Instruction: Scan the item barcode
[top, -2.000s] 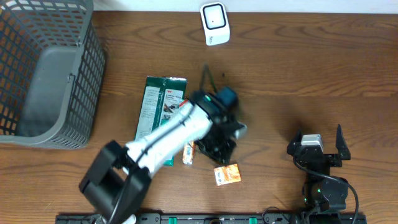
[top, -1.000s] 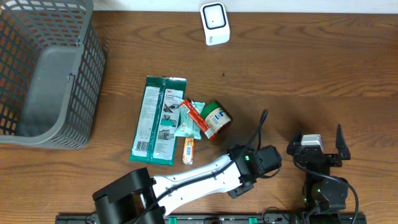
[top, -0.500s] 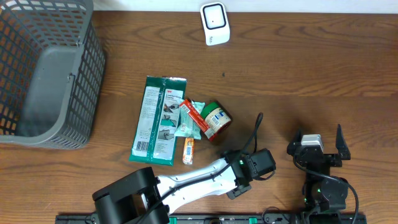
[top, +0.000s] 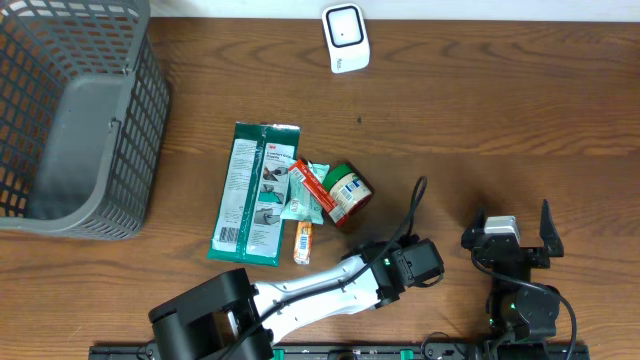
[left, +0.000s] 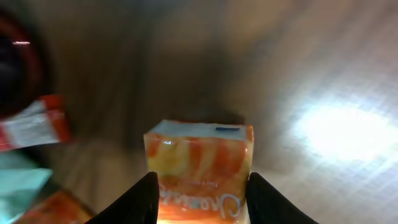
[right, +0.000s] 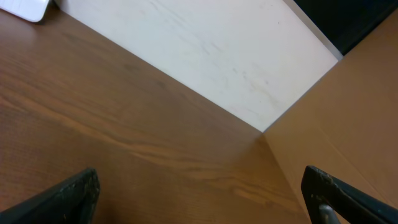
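Far left on the table (top: 500, 110): grey mesh basket (top: 60, 130), well apart from everything else. Centre cluster: long green pack (top: 255, 190) lying flat. Just right of it is a teal packet (top: 300, 205) with a red stick (top: 312, 183) across it. A small orange tube (top: 304, 243) lies just below these. The can (top: 347, 192) is on its side, touching the red stick. White scanner (top: 346, 38) stands at the far edge, above the cluster and well apart from it. Left arm reaches in low from the front-left, its head ending right of and below the can. Left gripper (left: 201, 198) is part open over the orange pack (left: 200, 158), one finger to each side. The wrist view is blurred, the print unreadable, and no barcode can be made out. From overhead the pack is hidden under the arm. Whether it touches the table, cannot tell. Right gripper (top: 512, 232) is parked near the front right corner, fingers (right: 74, 193) spread wide, holding nothing.
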